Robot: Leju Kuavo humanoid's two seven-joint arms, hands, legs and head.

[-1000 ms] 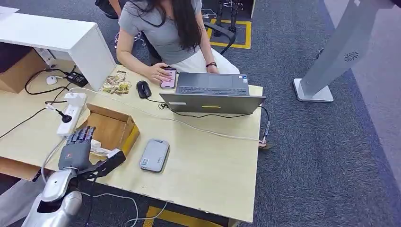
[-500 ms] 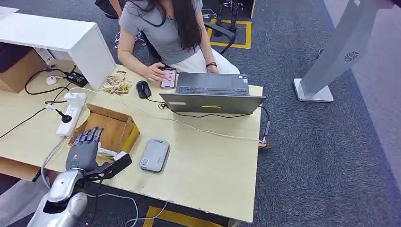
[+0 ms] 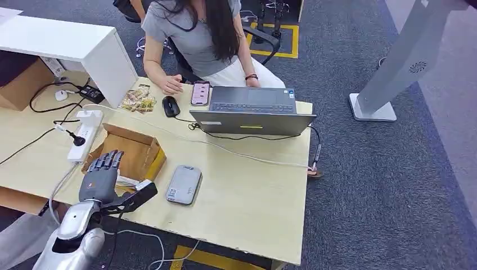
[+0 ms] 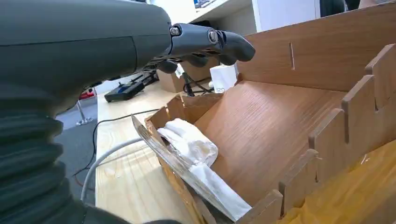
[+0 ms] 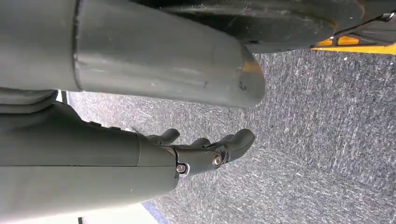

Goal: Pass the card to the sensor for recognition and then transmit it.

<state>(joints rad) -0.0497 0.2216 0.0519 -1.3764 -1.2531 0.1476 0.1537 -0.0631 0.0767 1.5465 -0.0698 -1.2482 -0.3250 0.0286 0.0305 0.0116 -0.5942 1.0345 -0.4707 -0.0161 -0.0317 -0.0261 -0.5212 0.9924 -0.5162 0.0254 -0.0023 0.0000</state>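
Hovering lower left, the left hand (image 3: 101, 179) has spread fingers, nothing held — the card (image 4: 187, 168) leans at the wooden box (image 3: 132, 152) edge. Looks thin, stiff, slippery — I'd pinch its exposed edge.

At twelve o'clock I see a person in a grey top (image 3: 194, 39) behind an open grey laptop (image 3: 253, 111); a black mouse (image 3: 170, 106) lies at its nine o'clock.

Both robot hand (image 3: 104, 181) sets empty, fingers apart.
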